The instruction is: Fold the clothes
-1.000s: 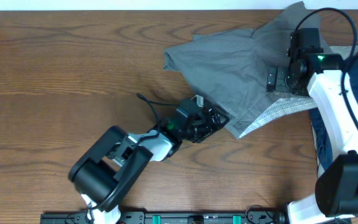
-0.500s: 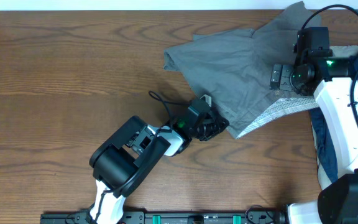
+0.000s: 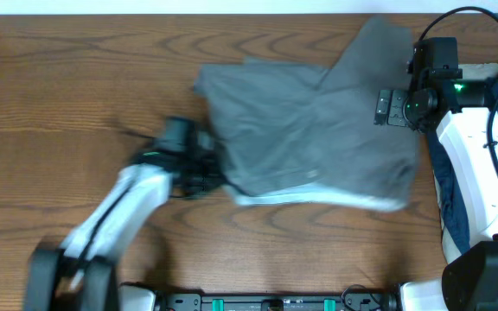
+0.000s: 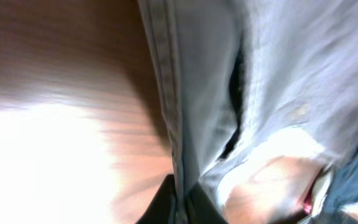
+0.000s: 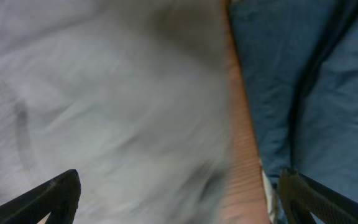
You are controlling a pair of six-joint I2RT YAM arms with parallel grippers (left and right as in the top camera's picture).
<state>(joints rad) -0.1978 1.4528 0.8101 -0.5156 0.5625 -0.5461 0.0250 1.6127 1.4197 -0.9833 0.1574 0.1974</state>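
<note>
Clamping the hem of the grey shorts (image 3: 318,142) at centre-left, the left arm's fingers (image 4: 164,203) likely spread them flat on the worktop (image 3: 59,78); the right arm's fingers (image 5: 56,193) hover apart.

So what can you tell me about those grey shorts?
The plain mid-grey cotton shorts lie spread out and wrinkled on the right half of the brown wooden table, with a paler lining showing along their near edge. The left pincer is shut on their stitched left edge. The open right pincer is above their right side.
</note>
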